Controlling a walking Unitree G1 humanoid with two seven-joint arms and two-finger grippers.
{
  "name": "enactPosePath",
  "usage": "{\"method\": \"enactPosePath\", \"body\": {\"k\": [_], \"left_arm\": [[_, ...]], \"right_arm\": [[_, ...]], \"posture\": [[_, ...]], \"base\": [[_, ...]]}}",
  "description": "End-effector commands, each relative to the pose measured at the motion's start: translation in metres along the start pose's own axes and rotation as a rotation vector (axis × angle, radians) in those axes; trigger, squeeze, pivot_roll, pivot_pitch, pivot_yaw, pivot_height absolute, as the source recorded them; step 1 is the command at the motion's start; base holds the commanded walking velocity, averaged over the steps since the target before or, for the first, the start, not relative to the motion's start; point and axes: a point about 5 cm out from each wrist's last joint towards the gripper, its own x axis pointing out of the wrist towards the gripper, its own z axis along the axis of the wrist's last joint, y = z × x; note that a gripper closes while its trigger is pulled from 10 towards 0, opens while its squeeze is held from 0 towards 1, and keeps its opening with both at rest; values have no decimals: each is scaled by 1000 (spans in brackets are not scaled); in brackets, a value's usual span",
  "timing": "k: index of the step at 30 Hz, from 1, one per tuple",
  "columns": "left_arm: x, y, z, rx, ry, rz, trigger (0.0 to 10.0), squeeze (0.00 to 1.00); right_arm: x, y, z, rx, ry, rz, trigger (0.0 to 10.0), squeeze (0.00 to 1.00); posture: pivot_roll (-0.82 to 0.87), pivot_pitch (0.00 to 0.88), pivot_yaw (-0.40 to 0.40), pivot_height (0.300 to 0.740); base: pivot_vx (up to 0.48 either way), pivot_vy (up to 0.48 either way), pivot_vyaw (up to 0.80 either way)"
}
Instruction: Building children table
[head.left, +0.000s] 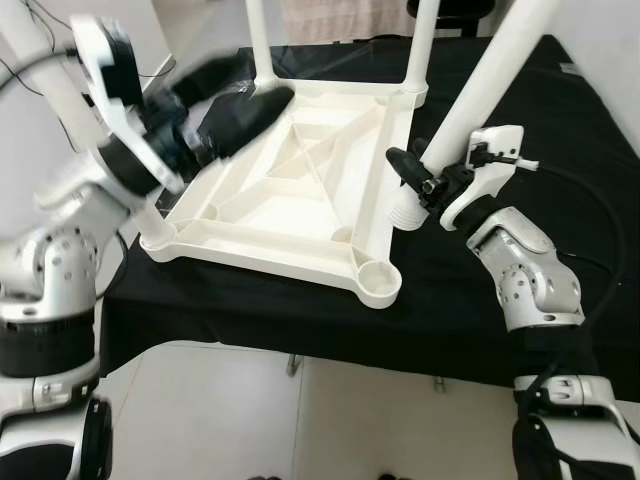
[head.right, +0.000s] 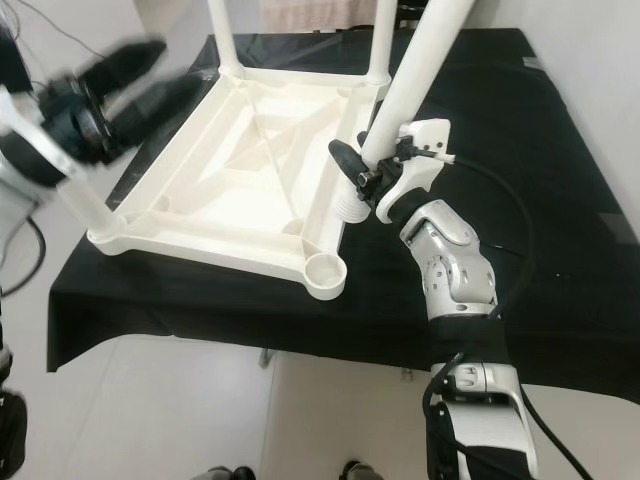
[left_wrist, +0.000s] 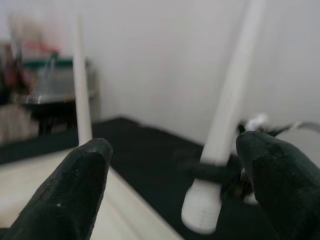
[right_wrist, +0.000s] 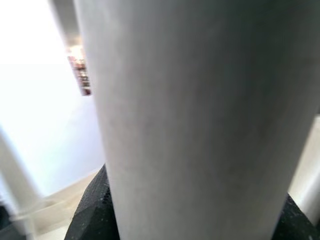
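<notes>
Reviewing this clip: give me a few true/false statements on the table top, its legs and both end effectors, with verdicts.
1. The white table top lies upside down on a black cloth. True.
2. The right end effector grips a loose leg near its threaded end. True.
3. All four corner sockets hold legs. False: the near-right socket is empty.
4. The left end effector is shut on a leg. False: it is open above the table top.

Black-draped table (head.left: 560, 130); upturned white tabletop (head.left: 290, 200) lies flat on it.
</notes>
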Motion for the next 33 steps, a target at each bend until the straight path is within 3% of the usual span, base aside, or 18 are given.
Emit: {"method": "enactPosePath", "body": {"k": [1, 2, 3, 8, 9, 11, 15, 18, 19, 21, 25, 26, 31, 33], "left_arm": [[-5, -7, -17, 17, 68, 36, 10000, 133], [-10, -12, -30, 23, 110, 58, 10000, 133], [-16, -18, -47, 8, 161, 94, 10000, 0], [-42, -40, -96, -86, 265, 258, 10000, 0], [-42, -40, -96, -86, 265, 258, 10000, 0], [-59, -55, -114, -72, 334, 337, 10000, 0], [-80, -78, -137, -151, 381, 457, 10000, 0], [-89, -91, -154, -183, 409, 492, 10000, 0], [-89, -91, -154, -183, 409, 492, 10000, 0], [-85, -102, -151, -192, 426, 494, 10000, 0], [-83, -113, -162, -160, 507, 442, 10000, 0], [-83, -110, -164, -156, 507, 440, 10000, 0], [-78, -97, -165, -145, 464, 456, 10000, 0], [-76, -84, -163, -127, 435, 509, 10000, 0]], "right_arm": [[1, 14, -1, -5, -21, 95, 10000, 0], [-1, 17, -3, -5, -17, 120, 10000, 0], [-4, 22, -7, -28, 7, 149, 10000, 0], [-18, 40, -31, -27, 86, 176, 10000, 0], [-18, 40, -31, -27, 86, 176, 10000, 0], [-28, 50, -43, 15, 112, 161, 10000, 0], [-32, 66, -52, 67, 111, 179, 10000, 0], [-32, 71, -59, 42, 110, 184, 10000, 0], [-32, 71, -59, 42, 110, 184, 10000, 0], [-25, 73, -32, 104, 27, 161, 10000, 0], [-35, 73, -29, 113, 38, 113, 10000, 0], [-38, 74, -31, 104, 38, 91, 10000, 0], [-41, 78, -34, 54, 29, 71, 10000, 0], [-38, 73, -45, 41, 67, 6, 10000, 0]], "posture": [[-20, 211, 33, 740], [-20, 211, 33, 740], [-20, 207, 31, 740], [5, 192, 3, 740], [5, 192, 3, 740], [22, 191, -15, 740], [18, 169, 0, 740], [-21, 137, 23, 740], [-21, 137, 23, 740], [-33, 143, 45, 740], [-39, 166, 58, 740], [-47, 120, 75, 740], [-46, 115, 70, 740], [-47, 20, 54, 740]], "base": [[0, 0, 0], [0, 0, 0], [0, 0, 0], [0, 0, 0], [0, 0, 0], [0, 0, 0], [0, 0, 0], [0, 0, 0], [0, 0, 0], [0, 0, 0], [0, 0, 0], [0, 0, 0], [0, 0, 0], [0, 0, 0]]}}
